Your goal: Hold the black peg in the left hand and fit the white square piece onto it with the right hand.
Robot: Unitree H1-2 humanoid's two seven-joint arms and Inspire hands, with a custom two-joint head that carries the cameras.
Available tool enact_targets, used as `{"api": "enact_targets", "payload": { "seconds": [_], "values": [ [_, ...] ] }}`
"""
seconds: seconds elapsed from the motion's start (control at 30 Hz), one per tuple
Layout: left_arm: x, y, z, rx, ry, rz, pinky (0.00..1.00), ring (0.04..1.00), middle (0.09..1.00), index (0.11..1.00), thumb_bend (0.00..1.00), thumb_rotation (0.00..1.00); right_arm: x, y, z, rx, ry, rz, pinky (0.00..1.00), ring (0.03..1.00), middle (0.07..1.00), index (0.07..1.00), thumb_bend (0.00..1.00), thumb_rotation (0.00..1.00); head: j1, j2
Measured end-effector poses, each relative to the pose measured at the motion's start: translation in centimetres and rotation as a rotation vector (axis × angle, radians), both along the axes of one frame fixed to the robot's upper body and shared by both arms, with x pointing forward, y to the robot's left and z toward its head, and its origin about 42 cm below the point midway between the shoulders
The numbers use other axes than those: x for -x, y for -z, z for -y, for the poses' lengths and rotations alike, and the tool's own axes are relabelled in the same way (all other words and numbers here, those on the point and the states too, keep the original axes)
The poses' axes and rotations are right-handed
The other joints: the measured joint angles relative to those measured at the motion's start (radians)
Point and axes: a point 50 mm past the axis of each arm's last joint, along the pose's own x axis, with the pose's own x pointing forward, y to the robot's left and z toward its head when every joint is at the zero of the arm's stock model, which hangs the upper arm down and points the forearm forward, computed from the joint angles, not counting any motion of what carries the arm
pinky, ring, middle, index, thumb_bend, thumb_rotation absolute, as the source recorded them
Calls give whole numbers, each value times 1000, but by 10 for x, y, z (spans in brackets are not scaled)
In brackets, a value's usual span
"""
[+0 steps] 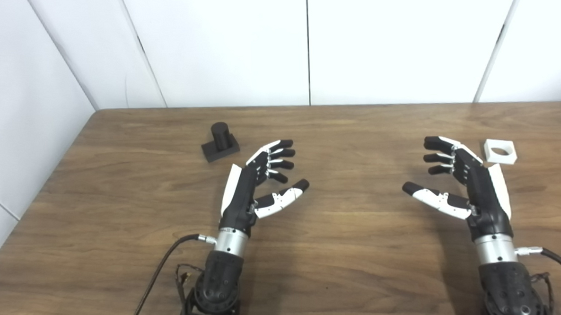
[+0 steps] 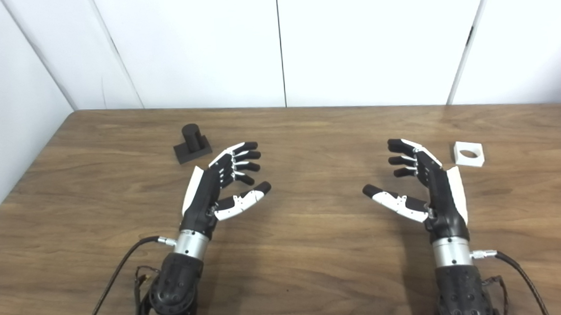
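Observation:
A black peg (image 1: 220, 141), a short cylinder on a square base, stands upright on the wooden table (image 1: 350, 239), left of centre. My left hand (image 1: 258, 182) hovers just right of and nearer than the peg, open, fingers spread, holding nothing. At the right, a white square piece (image 1: 500, 151) with a round hole lies flat on the table. My right hand (image 1: 457, 183) is open just left of and nearer than that piece, palm facing inward, empty.
White wall panels (image 1: 308, 42) close off the table's far edge and left side. Cables (image 1: 158, 276) trail from both wrists near the bottom edge. Bare wood lies between the two hands.

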Motion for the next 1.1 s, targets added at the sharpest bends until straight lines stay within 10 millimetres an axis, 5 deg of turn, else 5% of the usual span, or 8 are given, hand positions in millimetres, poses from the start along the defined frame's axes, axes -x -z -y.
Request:
{"api": "enact_targets", "payload": {
  "seconds": [0.57, 1.1],
  "values": [
    [-17, -47, -44, -283, -88, -5, 482, 610, 705, 688, 654, 97, -1, -1, 6, 10, -2, -1, 606, 703, 763, 745, 773, 240, 5, 0],
    [-32, -73, -72, -501, -210, -64, 600, 697, 739, 724, 696, 157, -4, -1, 13, 27, 4, -1, 591, 693, 757, 736, 787, 256, 11, -6]
  ]
}}
